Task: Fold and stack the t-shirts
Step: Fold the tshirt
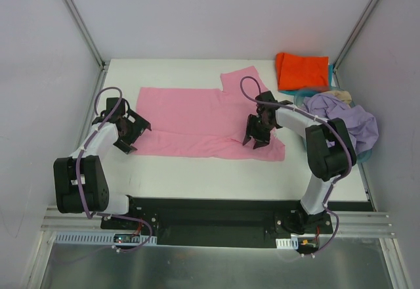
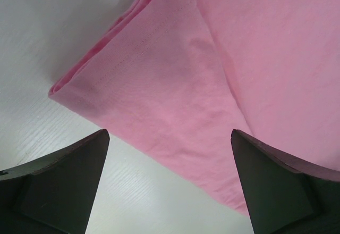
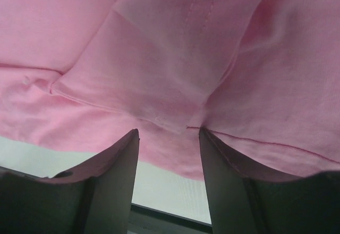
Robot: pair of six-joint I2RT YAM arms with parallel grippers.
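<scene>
The pink t-shirt [image 1: 197,121] lies spread flat across the middle of the table, its lower part folded over and one sleeve [image 1: 239,79] pointing to the back. My left gripper [image 1: 134,136] is open and empty at the shirt's left edge; the left wrist view shows the folded pink corner [image 2: 175,90] between its wide-apart fingers [image 2: 69,181]. My right gripper [image 1: 256,142] is open, low over the shirt's right front part; in the right wrist view a pink seam and fold [image 3: 159,85] lie just beyond its fingers [image 3: 114,181]. A folded orange-red shirt [image 1: 300,70] lies on a teal one [image 1: 329,72] at the back right.
The lavender shirt [image 1: 354,121] and the beige one [image 1: 340,96] are heaped in the light blue basket [image 1: 303,96] at the right edge. Metal frame posts [image 1: 79,20] stand at the back corners. The black base rail [image 1: 210,210] runs along the front.
</scene>
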